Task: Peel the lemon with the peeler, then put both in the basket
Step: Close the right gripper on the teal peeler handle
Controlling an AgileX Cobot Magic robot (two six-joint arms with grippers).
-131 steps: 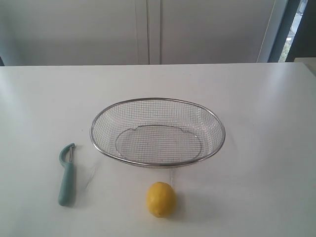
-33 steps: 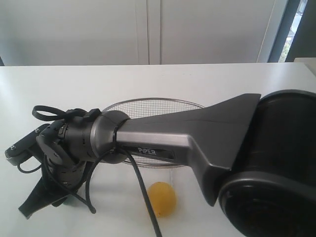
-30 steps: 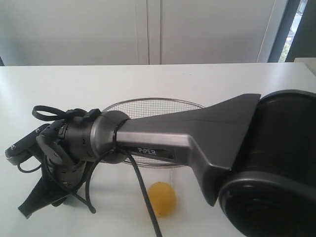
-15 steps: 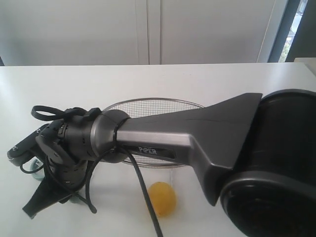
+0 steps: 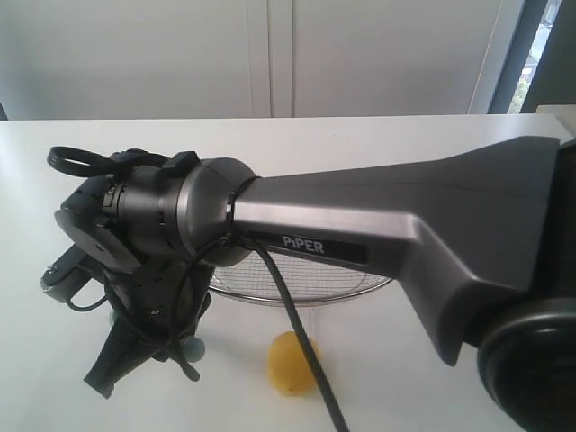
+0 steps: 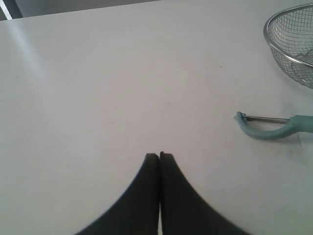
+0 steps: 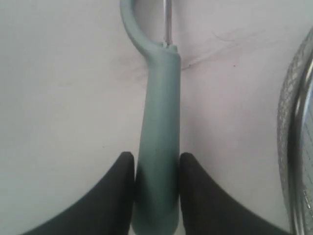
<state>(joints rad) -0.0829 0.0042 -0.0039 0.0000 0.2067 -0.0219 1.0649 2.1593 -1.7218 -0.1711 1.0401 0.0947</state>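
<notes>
My right gripper [image 7: 156,159] is shut on the handle of the pale teal peeler [image 7: 159,127], one black finger on each side. The forked head and blade point away from the wrist over the white table. In the exterior view the right arm reaches across to the left, its gripper [image 5: 135,355] pointing down, and a bit of teal peeler [image 5: 193,347] shows beside it. The yellow lemon [image 5: 290,367] lies in front of the wire basket [image 5: 306,290], partly behind a cable. My left gripper [image 6: 159,155] is shut on nothing above bare table, with the peeler's head [image 6: 266,128] off to one side.
The right arm's grey link covers most of the basket in the exterior view. The basket's rim [image 7: 299,147] runs close beside the held peeler, and its mesh [image 6: 293,34] shows in the left wrist view. A black cable [image 5: 301,360] hangs in front of the lemon.
The right wrist has risen and swung a little to the right, now hiding more of the basket. The lemon has not moved.
</notes>
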